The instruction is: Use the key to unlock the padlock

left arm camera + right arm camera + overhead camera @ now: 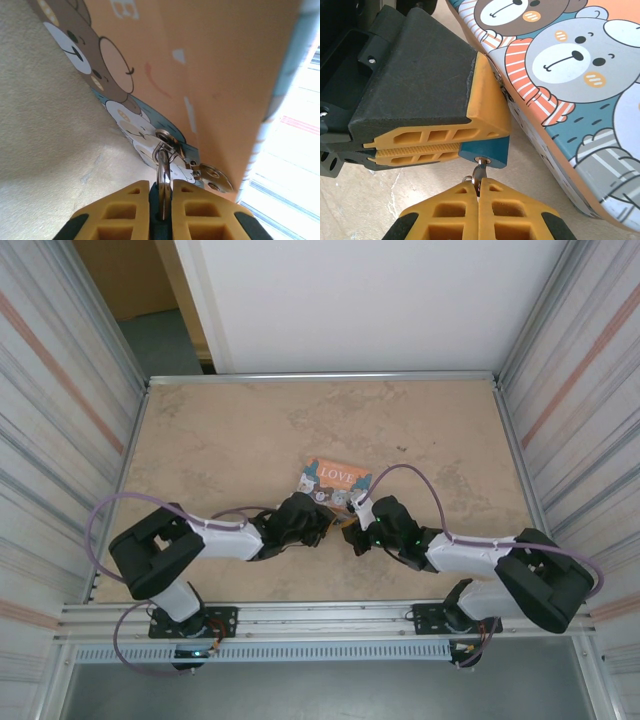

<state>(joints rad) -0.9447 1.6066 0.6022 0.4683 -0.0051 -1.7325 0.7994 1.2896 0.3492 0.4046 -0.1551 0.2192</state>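
The padlock (489, 150), a small blue one, hangs at the front edge of the box (580, 75) near the middle of the table (250, 430). Its metal loop (162, 170) passes through the ring of the box's latch (172, 142). The left gripper (161, 200) is clamped on the lock from the side with its yellow fingers (485, 112) pressed flat against the body. This probably stops the lock from swinging on the latch and keeps its underside facing the other arm. The key (479, 171) stands straight under that face with its tip in the keyhole. The right gripper (479, 200) is closed tight on the key's head, in line with the lock, so a roll of the wrist would turn it. The loop looks seated in the lock, so I judge the lock is not yet open. The key seems to be in place, though how deep it sits is hidden. The two arms meet nose to nose just in front of the box, one bracing while the other works. The likely risk is the thin key slipping between the pads, or the light box being dragged along if the brace gives.
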